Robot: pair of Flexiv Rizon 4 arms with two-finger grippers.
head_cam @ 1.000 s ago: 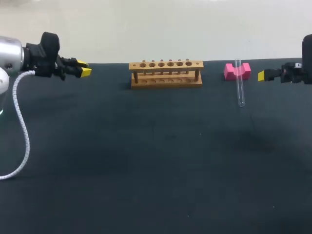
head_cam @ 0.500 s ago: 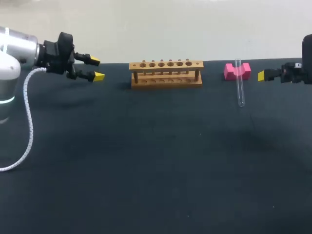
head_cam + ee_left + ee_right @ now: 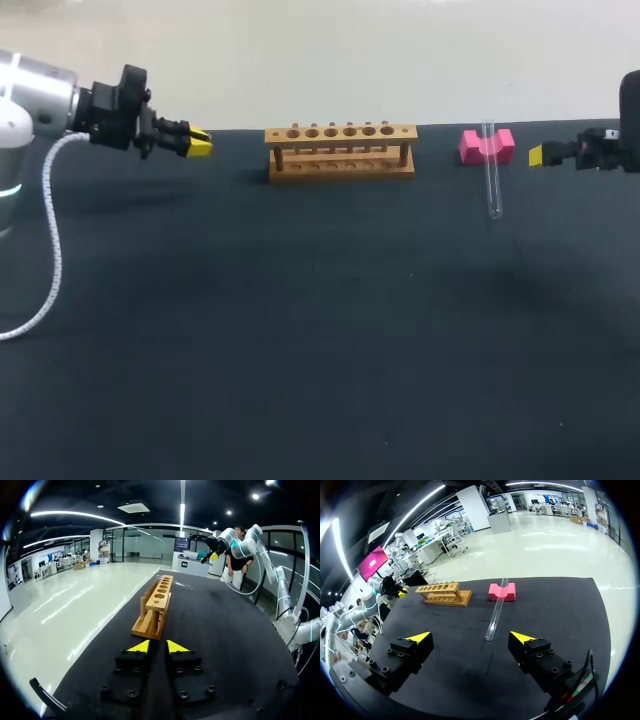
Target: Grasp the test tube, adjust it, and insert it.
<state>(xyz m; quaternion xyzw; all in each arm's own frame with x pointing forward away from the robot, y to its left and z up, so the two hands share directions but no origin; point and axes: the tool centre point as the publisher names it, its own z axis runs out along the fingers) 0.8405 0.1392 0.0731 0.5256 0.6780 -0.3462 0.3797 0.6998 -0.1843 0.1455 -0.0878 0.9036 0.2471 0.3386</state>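
The clear test tube (image 3: 492,175) lies with its upper end propped on a pink block (image 3: 486,146) at the back right of the black table; in the right wrist view the test tube (image 3: 496,612) stretches from the pink block (image 3: 501,592) towards my right gripper (image 3: 470,637), which is wide open and empty. In the head view that right gripper (image 3: 536,155) hangs just right of the block. The wooden rack (image 3: 340,150) stands at the back middle with empty holes. My left gripper (image 3: 198,146) hovers left of it; the left gripper (image 3: 158,646) has its tips nearly together, nothing between, pointing along the rack (image 3: 155,605).
The black table (image 3: 320,330) is bare in front of the rack. A white cable (image 3: 45,250) hangs from my left arm over the table's left side.
My left arm swung in towards the rack; its fingers spread wide half a second ago and have come together again. The right arm, tube and rack stayed put.
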